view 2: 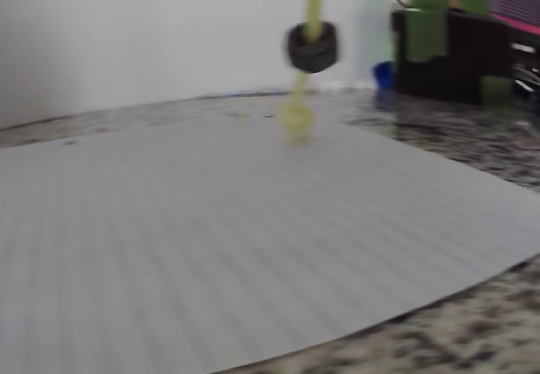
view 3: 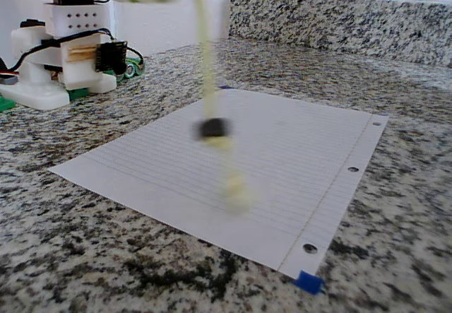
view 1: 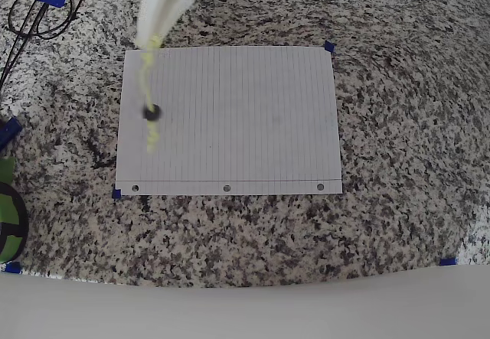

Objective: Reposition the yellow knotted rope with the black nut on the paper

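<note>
While the cord hangs blurred in all three views, its details are listed below.

Yellow knotted rope (view 3: pixel 205 58): a thin pale yellow-green cord is seen hanging straight down from the gripper, lifted off the sheet; a knot is seen at its lower end in the fixed view, and the strand is smeared by blur.

Black nut (view 3: pixel 212 128): a small dark ring is seen threaded on the cord, sitting partway down, just above the bottom knot; in the wrist view (view 2: pixel 312 46) its faceted outline is made out.

Paper (view 1: pixel 245 117): a white lined sheet is laid flat on the speckled granite counter (view 1: pixel 398 224), with three punched holes along the near edge in the overhead view; blue tape tabs (view 1: pixel 329 47) are seen at some corners.

Position of the cord: in the overhead view it is seen over the left part of the sheet (view 1: pixel 149 86).

Gripper (view 1: pixel 156 39): a white tool is seen at the top edge, closed on the cord's upper end.

Arm base (view 3: pixel 63 51): a white housing is seen beyond the sheet's far left corner in the fixed view.
</note>
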Available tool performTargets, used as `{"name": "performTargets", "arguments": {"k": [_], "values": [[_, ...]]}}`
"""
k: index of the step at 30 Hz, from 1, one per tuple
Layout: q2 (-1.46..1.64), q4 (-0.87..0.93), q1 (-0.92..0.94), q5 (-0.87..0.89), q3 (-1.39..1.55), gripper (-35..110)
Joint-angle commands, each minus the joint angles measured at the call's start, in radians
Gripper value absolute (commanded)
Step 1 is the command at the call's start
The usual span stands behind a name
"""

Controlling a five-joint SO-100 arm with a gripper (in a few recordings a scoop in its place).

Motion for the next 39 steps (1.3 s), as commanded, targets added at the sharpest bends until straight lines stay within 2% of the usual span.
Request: {"name": "performTargets", "arguments": {"k": [1,12,35,36,37,39], "values": [[0.087,0.092,0.015,0.043,0.000,0],[0.132,0.431,-0.202,0.071,0.049,0],[0.146,0.408,-0.416,0.061,0.110,0],[0.144,0.407,-0.417,0.061,0.110,2],[0.140,0.408,-0.417,0.061,0.110,10],[0.138,0.420,-0.414,0.061,0.114,34]]}}
